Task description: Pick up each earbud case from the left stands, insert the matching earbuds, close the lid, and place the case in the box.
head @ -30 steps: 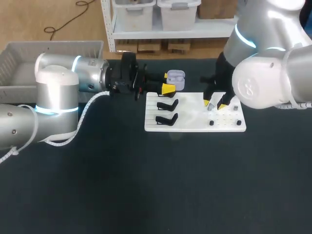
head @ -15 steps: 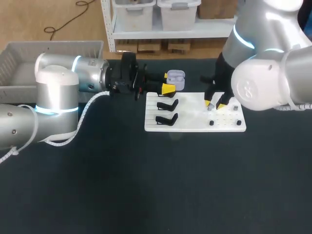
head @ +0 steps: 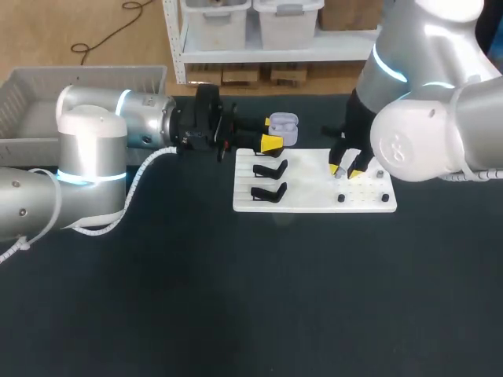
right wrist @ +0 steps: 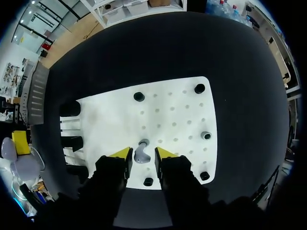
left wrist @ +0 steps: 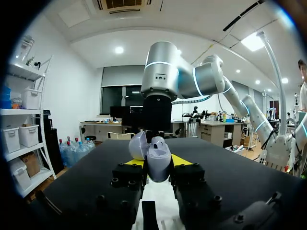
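Observation:
A lilac earbud case (head: 283,127) with its lid up hangs over the far left corner of the white board (head: 314,196). My left gripper (head: 271,143) is shut on it. In the left wrist view the case (left wrist: 158,163) sits upright between the yellow tips, and the lid (left wrist: 138,145) is tilted to one side. My right gripper (head: 346,169) points down over the right part of the board. A lilac earbud (right wrist: 141,154) lies on the board (right wrist: 168,110) between its fingertips, with narrow gaps on both sides. The right gripper (right wrist: 142,153) is partly closed.
Three black stands (head: 270,181) remain on the board's left part, and a few black pegs (head: 341,198) dot its right part. A grey basket (head: 47,94) stands at the far left. Dark table surface spreads in front of the board.
My right gripper's fingers have drawn closer together around the earbud and shifted slightly. The left arm and the case have stayed still.

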You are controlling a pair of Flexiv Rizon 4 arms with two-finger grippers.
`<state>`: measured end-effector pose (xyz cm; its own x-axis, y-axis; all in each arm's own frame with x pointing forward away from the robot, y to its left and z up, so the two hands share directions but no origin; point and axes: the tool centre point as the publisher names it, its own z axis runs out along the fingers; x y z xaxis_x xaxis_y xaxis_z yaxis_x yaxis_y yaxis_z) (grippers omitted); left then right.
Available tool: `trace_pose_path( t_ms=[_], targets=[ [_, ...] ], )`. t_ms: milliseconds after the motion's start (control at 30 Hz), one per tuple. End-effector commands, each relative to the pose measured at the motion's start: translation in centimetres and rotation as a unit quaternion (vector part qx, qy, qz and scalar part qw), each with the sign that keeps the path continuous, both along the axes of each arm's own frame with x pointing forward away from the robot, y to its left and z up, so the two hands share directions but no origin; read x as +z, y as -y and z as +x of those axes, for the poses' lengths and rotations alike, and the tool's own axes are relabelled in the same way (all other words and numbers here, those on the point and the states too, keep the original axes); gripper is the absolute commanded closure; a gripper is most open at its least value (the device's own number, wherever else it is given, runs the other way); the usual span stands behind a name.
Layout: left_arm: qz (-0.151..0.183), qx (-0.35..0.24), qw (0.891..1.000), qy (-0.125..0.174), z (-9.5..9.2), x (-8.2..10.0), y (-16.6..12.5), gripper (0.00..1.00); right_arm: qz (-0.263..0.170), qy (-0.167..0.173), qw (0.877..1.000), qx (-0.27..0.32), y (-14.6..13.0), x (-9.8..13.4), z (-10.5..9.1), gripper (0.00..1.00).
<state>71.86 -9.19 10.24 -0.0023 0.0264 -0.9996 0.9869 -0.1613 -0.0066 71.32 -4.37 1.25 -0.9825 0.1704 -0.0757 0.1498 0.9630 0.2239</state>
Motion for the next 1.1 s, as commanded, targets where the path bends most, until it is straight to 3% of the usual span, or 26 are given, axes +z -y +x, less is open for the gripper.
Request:
trace_pose_path(
  t_ms=[33,567,667,700,900,1100],
  targets=[
    [0.001,0.0,1.0,0.0,0.0,0.0,0.0,1.0,-0.002,0.002,1.0,-0.003,0.0,0.0,0.1,0.71],
    [0.001,0.0,1.0,0.0,0.0,0.0,0.0,1.0,-0.004,-0.002,1.0,-0.003,-0.1,-0.2,0.1,0.81],
    [0.001,0.0,1.0,0.0,0.0,0.0,0.0,1.0,-0.004,-0.002,1.0,-0.003,-0.1,-0.2,0.1,0.91],
    [0.001,0.0,1.0,0.0,0.0,0.0,0.0,1.0,-0.004,-0.002,1.0,-0.003,-0.1,-0.2,0.1,1.0],
    [0.001,0.0,1.0,0.0,0.0,0.0,0.0,1.0,-0.003,-0.002,1.0,-0.004,0.1,0.3,0.0,1.0],
    [0.001,0.0,1.0,0.0,0.0,0.0,0.0,1.0,0.007,0.002,1.0,-0.005,0.5,2.6,-0.3,1.0]
  ],
)
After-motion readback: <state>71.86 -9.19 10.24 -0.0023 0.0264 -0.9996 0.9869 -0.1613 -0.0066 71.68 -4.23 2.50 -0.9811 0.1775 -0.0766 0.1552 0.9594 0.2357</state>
